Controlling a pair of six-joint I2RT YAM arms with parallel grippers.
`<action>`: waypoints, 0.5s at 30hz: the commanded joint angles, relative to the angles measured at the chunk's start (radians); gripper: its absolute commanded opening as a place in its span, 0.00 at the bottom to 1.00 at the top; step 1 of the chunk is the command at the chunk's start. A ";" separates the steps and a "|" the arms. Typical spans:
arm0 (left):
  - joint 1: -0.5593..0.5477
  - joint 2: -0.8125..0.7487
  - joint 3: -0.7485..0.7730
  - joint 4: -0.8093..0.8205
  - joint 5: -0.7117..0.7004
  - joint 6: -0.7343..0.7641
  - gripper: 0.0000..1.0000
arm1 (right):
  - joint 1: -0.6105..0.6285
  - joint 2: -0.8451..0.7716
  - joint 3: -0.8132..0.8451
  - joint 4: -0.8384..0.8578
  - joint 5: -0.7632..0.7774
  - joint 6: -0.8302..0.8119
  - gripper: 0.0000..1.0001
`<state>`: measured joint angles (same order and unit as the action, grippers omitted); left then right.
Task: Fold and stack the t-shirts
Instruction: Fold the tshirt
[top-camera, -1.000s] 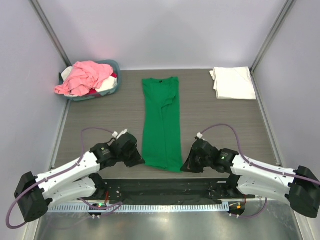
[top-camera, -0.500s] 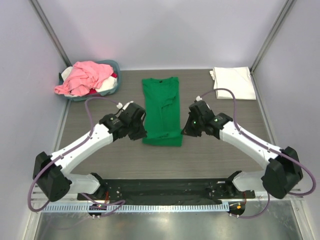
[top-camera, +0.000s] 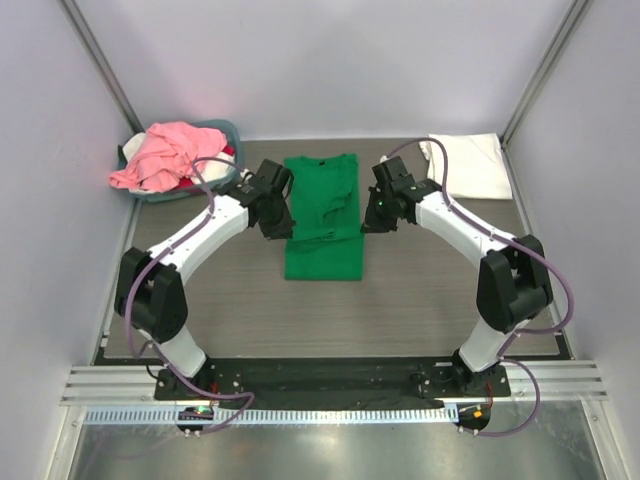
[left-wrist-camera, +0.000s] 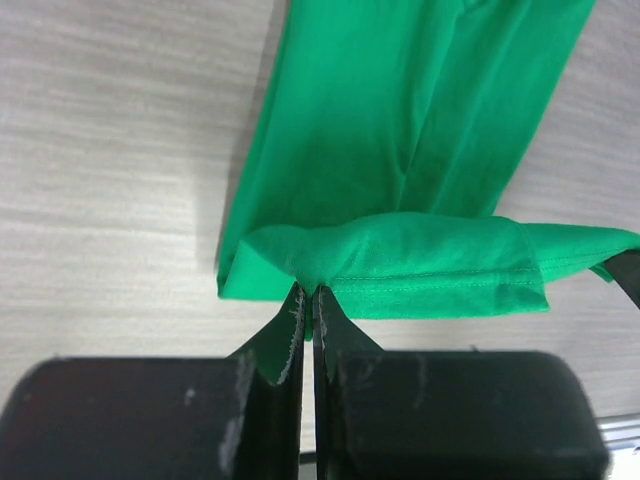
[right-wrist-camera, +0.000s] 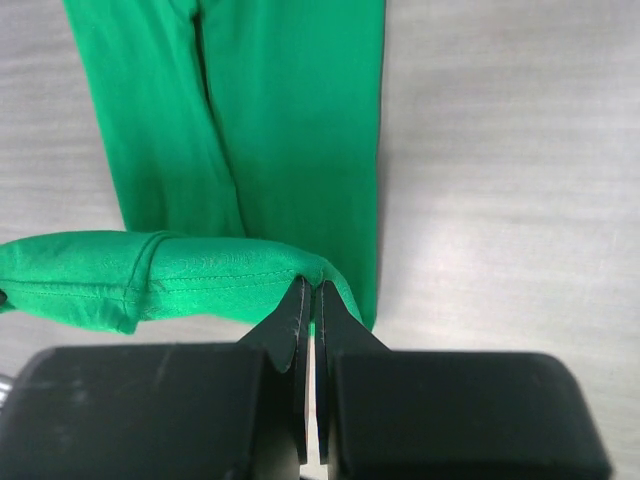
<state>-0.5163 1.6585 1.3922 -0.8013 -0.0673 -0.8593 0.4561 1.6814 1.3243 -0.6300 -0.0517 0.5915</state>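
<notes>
Green shirt (top-camera: 322, 215) lies at the middle of the desk (top-camera: 420, 290), folded lengthwise into a narrow strip, collar (top-camera: 320, 160) at the far end. Its near hem (left-wrist-camera: 430, 275) is raised and doubled over the body, so the step in hand is judged to be the crosswise fold. Left tool (left-wrist-camera: 308, 300) is clamped on the hem's left corner, right tool (right-wrist-camera: 308, 295) on its right corner. The next move calls for releasing both corners together. White shirt (top-camera: 465, 165) lies folded far right. Pink shirt (top-camera: 165, 155) sits in the basket (top-camera: 228, 130) far left.
</notes>
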 joint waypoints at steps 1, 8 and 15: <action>0.032 0.049 0.062 -0.001 0.029 0.049 0.01 | -0.023 0.043 0.101 -0.010 -0.016 -0.073 0.01; 0.062 0.153 0.120 0.017 0.049 0.062 0.01 | -0.053 0.152 0.168 -0.010 -0.051 -0.091 0.01; 0.090 0.234 0.169 0.022 0.055 0.072 0.01 | -0.069 0.250 0.223 -0.010 -0.069 -0.108 0.01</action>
<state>-0.4446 1.8729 1.5066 -0.7887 -0.0170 -0.8204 0.4034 1.9121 1.4895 -0.6369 -0.1188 0.5140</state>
